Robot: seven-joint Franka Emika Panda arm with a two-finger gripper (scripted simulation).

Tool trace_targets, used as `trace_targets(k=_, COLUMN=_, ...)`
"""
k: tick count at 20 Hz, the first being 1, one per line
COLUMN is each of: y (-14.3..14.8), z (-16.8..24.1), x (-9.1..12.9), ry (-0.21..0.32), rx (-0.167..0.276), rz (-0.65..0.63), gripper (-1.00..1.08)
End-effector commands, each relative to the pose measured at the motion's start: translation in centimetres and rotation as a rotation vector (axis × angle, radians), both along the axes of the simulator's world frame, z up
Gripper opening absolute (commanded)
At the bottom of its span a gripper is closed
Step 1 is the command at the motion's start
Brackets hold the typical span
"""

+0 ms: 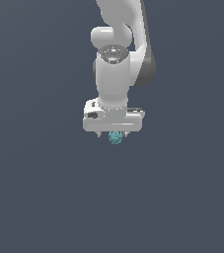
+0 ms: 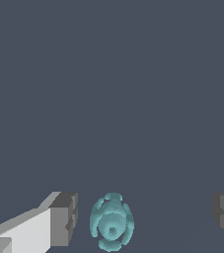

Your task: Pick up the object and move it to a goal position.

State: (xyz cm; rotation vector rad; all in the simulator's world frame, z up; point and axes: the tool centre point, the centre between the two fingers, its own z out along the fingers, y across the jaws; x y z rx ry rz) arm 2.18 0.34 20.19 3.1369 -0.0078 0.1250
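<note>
- The object [image 2: 111,222] is a small teal lump with a bumpy, ribbed surface. In the wrist view it sits between the two finger pads [image 2: 64,217], nearer one pad than the other and touching neither.
- In the exterior view the same teal lump [image 1: 115,137] peeks out just under the white hand, low against the plain dark ground; whether it rests on that ground cannot be read from shading alone.
- The gripper [image 2: 143,220] is spread wide — a clear gap shows on each side of the lump, so nothing is held yet.
- The step in hand looks like the closing grasp. To do it well, I would first shift the hand sideways so the lump lies midway between the pads — closing off-centre would let the near pad shove it before the far one arrives.
- The lump is rounded and knobbly, so it may roll or squirt out; close slowly, with the pads meeting its widest part, not its crown.
- Check depth too: the pads should straddle its middle height before any squeeze.
- No goal marker shows in either view, so lift straight up once the hold is firm.
</note>
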Motion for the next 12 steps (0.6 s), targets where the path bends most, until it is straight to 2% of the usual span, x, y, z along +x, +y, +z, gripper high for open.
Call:
trace_targets(k=1, y=0.0, z=0.0, x=0.0, ry=0.000, rx=0.000, rz=0.000, gripper=1.00)
trace_targets(k=12, y=-1.2, z=0.1, x=-0.2, ry=0.010, rx=0.012, rz=0.002, gripper=1.00)
